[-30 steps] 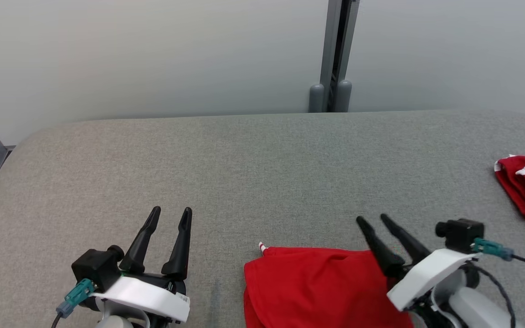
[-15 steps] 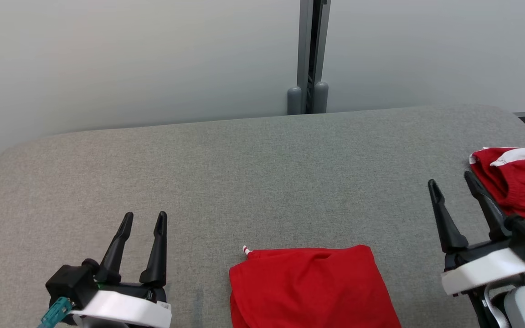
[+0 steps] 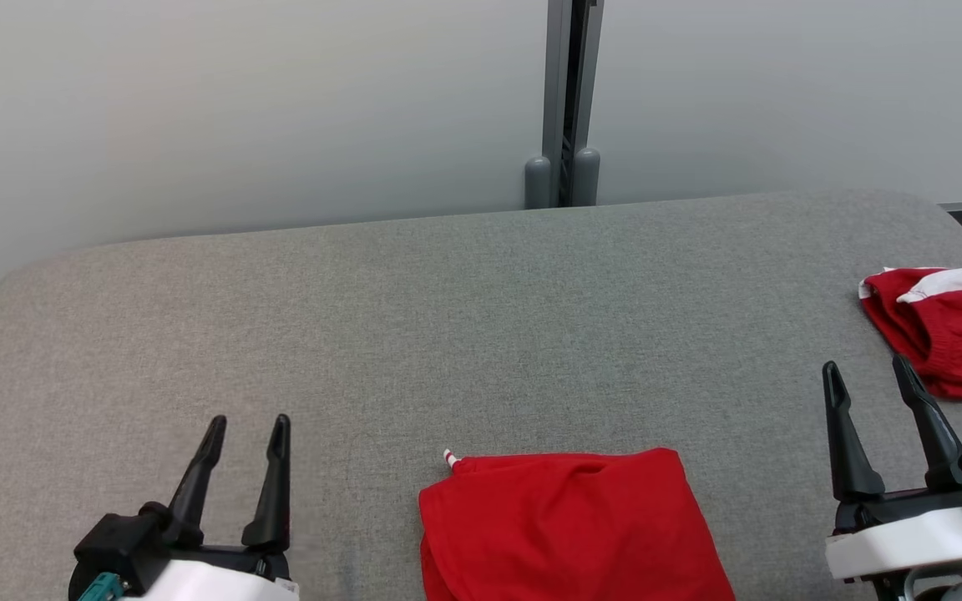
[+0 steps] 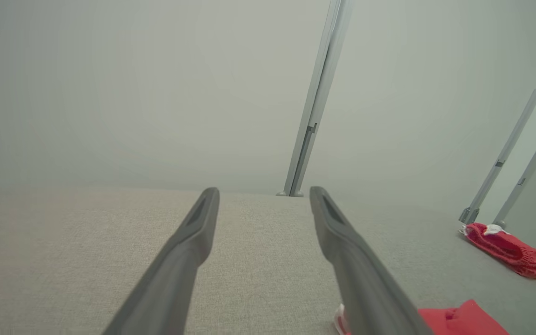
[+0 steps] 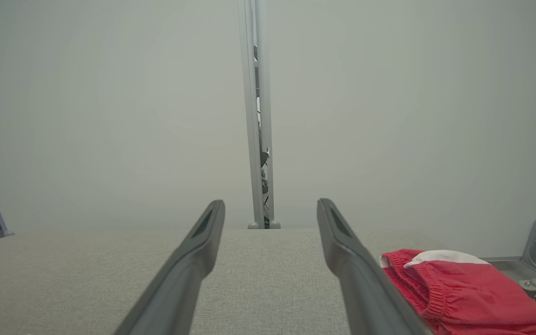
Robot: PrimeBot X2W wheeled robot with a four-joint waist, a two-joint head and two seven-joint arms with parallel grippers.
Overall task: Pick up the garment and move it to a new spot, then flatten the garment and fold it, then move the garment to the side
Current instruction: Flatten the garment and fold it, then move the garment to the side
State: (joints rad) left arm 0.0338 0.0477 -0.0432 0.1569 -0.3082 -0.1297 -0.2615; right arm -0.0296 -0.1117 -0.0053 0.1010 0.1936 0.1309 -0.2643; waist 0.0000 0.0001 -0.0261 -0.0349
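A grey fabric-covered table [image 3: 481,275] stands against pale wall panels [image 3: 197,108], a grey metal post [image 3: 566,83] rising between them.

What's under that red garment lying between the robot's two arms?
The red garment lies on the grey fabric table, which shows around its far and side edges. Anything beneath the cloth itself is covered, so I cannot tell.

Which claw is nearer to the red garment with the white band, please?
Right. The right claw sits just beside that garment, on its left; the left claw is far across the table.
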